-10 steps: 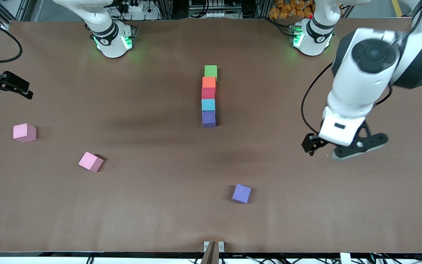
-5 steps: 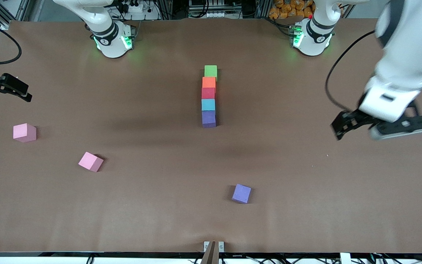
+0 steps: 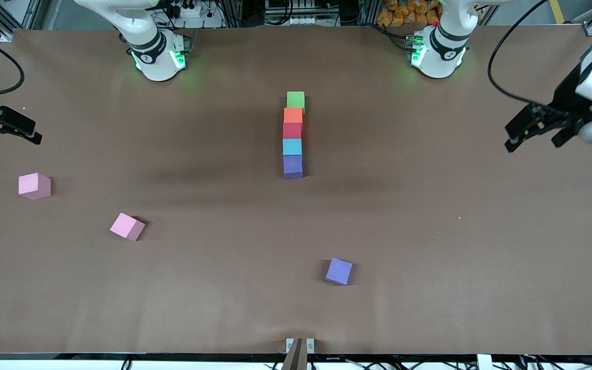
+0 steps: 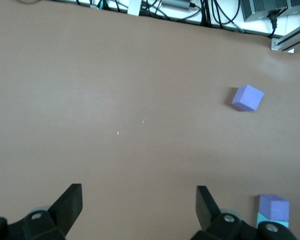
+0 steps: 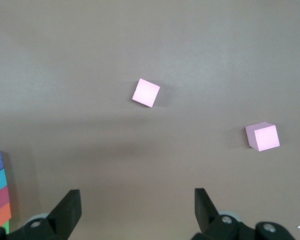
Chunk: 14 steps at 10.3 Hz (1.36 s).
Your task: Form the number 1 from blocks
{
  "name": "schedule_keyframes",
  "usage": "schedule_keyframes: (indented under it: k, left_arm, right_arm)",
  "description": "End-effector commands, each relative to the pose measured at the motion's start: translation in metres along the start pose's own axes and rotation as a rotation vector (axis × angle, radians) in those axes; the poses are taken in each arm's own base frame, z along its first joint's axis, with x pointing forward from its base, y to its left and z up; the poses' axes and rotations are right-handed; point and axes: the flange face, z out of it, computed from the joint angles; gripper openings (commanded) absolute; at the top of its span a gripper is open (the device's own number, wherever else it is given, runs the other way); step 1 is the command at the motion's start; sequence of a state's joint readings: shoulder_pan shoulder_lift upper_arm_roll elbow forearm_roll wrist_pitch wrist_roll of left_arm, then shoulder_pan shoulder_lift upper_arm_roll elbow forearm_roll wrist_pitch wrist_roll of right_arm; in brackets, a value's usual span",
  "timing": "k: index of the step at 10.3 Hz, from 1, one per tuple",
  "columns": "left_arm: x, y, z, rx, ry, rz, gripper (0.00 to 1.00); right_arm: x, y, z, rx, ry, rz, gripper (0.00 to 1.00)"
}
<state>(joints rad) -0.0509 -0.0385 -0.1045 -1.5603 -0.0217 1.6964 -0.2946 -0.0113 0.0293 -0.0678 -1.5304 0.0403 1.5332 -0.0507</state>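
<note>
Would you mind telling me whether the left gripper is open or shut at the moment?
Open. The left gripper shows its two fingers standing wide apart over bare table, with nothing held between them.

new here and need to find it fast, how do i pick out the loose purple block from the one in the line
Find the straight line of five coloured blocks mid-table. The loose purple block sits alone, well nearer the front camera than the line, turned slightly askew. It touches nothing; the other purple block ends the line against the light blue block.

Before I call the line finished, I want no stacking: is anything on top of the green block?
Nothing sits on the green block; its top face is bare. It touches only the orange block next in the row. What lies under it cannot be seen, covered by the block itself.
</note>
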Motion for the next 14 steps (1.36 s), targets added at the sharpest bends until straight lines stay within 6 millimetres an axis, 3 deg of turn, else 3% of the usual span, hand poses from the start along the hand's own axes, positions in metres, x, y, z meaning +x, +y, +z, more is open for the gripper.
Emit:
schedule_keyframes:
  k: [1, 4, 6, 10, 14]
  left_arm:
    - [-0.017, 0.000, -0.006, -0.027, -0.050, 0.015, 1.00]
    - [-0.019, 0.001, -0.010, -0.051, -0.066, 0.000, 1.00]
    - [-0.013, -0.013, -0.025, -0.103, -0.065, -0.038, 1.00]
    - [-0.012, -0.021, -0.027, -0.078, -0.053, 0.094, 1.00]
    - [0.001, -0.069, -0.042, -0.047, -0.012, 0.023, 1.00]
  right_arm:
    - [0.003, -0.009, -0.001, 0.019, -0.005, -0.027, 1.00]
    - [0.002, -0.024, -0.005, 0.003, -0.001, -0.054, 1.00]
    - [-0.002, -0.026, -0.005, 0.008, -0.019, -0.044, 1.00]
    - [-0.006, -0.038, -0.004, 0.012, -0.053, -0.066, 1.00]
    - [-0.009, -0.049, -0.002, 0.016, -0.072, -0.089, 1.00]
